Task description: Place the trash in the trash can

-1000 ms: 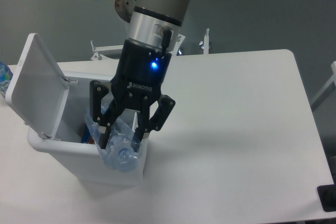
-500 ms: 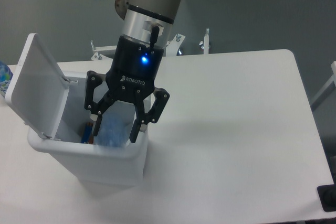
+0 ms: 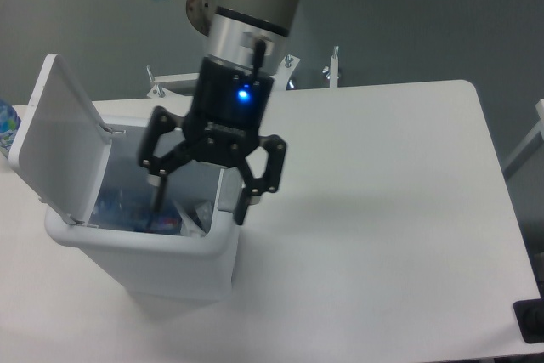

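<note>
The trash can (image 3: pixel 174 269) is a white bin at the table's left, its hinged lid (image 3: pixel 59 138) standing open on the left side. Inside it lies the clear bluish bottle (image 3: pixel 123 207), and a crumpled whitish bag (image 3: pixel 201 212) sits by the right wall. My gripper (image 3: pixel 200 206) hangs over the bin's opening, open, its black fingers spread wide and holding nothing. One fingertip (image 3: pixel 155 201) hangs above the opening, the other sits at the bin's right edge.
A bluish object (image 3: pixel 5 125) is cut off by the left frame edge behind the lid. Metal brackets (image 3: pixel 333 65) stand behind the table's far edge. A black block (image 3: pixel 530 320) sits at the lower right corner.
The gripper was shut on the bluish bottle over the bin's front rim. It opened, the bottle dropped inside, and the fingers have since spread wider.
</note>
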